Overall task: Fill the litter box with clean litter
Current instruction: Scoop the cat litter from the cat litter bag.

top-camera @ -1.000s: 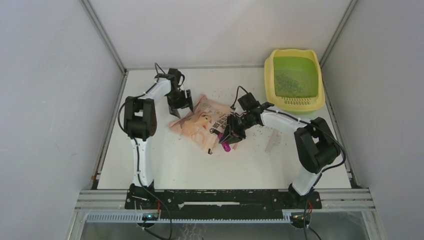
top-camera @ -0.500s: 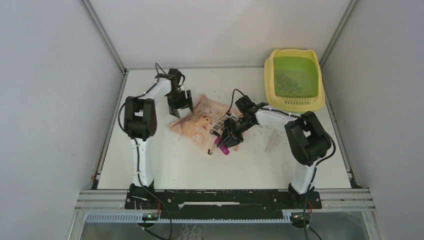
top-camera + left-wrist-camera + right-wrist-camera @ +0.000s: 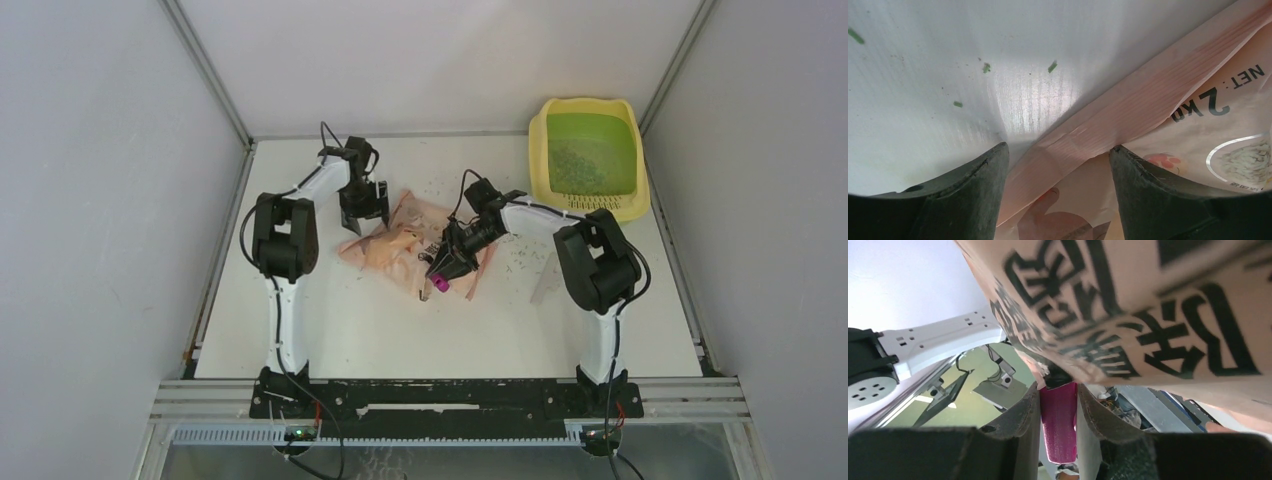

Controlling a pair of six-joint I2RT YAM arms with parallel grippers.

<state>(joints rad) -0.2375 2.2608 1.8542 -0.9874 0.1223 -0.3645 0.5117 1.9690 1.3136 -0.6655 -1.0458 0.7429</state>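
The litter box (image 3: 541, 165), yellow-rimmed with a green basin, stands at the back right with a patch of dark litter (image 3: 573, 160) inside. A peach-pink printed bag (image 3: 398, 243) lies mid-table. My left gripper (image 3: 362, 214) hangs open at the bag's far left corner. In the left wrist view the bag's ribbed sealed edge (image 3: 1128, 125) runs between the spread fingers (image 3: 973, 200) of the left gripper (image 3: 1058, 150). My right gripper (image 3: 446, 267) is shut on the handle of a magenta cutter (image 3: 1059, 425). The cutter's (image 3: 440, 288) front end is hidden under the bag's (image 3: 1148, 315) near right edge.
Loose granules (image 3: 520, 255) are strewn over the white table right of the bag and behind it. A pale strip (image 3: 541, 285) lies right of the right gripper. Grey walls close in both sides and the back.
My right gripper has swung left and a little back with the cutter, pushing it in at the bag's right edge. The left gripper has shifted slightly toward the back right.
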